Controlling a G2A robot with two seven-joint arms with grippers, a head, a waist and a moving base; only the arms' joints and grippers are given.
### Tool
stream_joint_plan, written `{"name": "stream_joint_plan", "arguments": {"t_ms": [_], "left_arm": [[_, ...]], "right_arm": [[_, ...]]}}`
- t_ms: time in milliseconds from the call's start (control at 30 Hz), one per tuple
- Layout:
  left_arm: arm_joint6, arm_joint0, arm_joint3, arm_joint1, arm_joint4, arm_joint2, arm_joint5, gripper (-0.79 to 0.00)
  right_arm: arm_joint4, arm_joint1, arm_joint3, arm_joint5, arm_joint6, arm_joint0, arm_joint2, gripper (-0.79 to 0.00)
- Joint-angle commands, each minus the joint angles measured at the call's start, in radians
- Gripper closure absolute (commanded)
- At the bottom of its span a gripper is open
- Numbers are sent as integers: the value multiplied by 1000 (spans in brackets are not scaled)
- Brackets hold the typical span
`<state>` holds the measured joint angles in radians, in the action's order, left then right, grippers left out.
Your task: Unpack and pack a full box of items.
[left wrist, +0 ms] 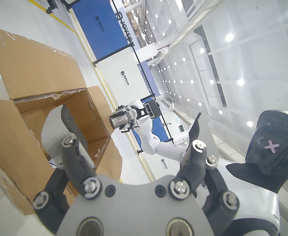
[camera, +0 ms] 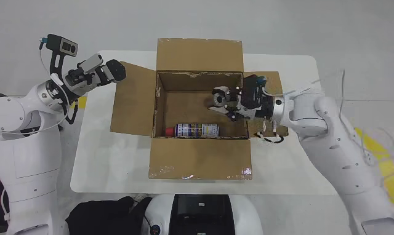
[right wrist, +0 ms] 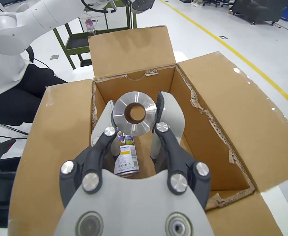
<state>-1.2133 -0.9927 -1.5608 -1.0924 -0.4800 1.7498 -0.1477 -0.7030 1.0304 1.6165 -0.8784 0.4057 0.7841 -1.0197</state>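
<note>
Box [camera: 200, 158] of brown cardboard sits in the middle of the white table [camera: 289, 69], with all 4 flaps folded outward and torn tape along their edges. 1 spray can [right wrist: 126, 153] lies on its side on the box floor, along the wall nearest the robot, with its length running left to right.

The right gripper [right wrist: 135, 106] is over the right half of the opening, coming in across the right flap. It is clamped on a shiny silver roll [camera: 220, 98] with a brown cardboard core. The 2 fingers [right wrist: 168, 114] press on opposite sides of the roll's curved surface, and its flat face with the round core hole is turned toward the wrist. The roll is held in the air, clear of the floor and walls, and the can lies lower down, nearer the robot's side of the box. In the left wrist view the roll shows up at about the height of the box rim.

The left gripper [camera: 108, 69] is raised off the table, just beyond the far outer corner of the left flap and well apart from the roll and can. Its fingers are spread wide with nothing between them. Its ribbed dark pads are bare, and it points across toward the box and the other arm.
</note>
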Motion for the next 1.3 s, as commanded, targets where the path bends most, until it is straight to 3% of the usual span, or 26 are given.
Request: {"name": "stream_joint_plan", "arguments": {"t_ms": [0, 400, 967, 1267], "left_arm": [[0, 0, 0, 0, 0, 0, 0, -785], [0, 0, 0, 0, 0, 0, 0, -785], [0, 0, 0, 0, 0, 0, 0, -785], [0, 0, 0, 0, 0, 0, 0, -785]], "right_arm": [[-22, 14, -40, 11, -8, -36, 47, 0], [-53, 89, -168, 83, 49, -196, 242, 0], [-50, 196, -360, 90, 58, -316, 430, 0], [-70, 259, -417, 187, 210, -386, 514, 0]]}}
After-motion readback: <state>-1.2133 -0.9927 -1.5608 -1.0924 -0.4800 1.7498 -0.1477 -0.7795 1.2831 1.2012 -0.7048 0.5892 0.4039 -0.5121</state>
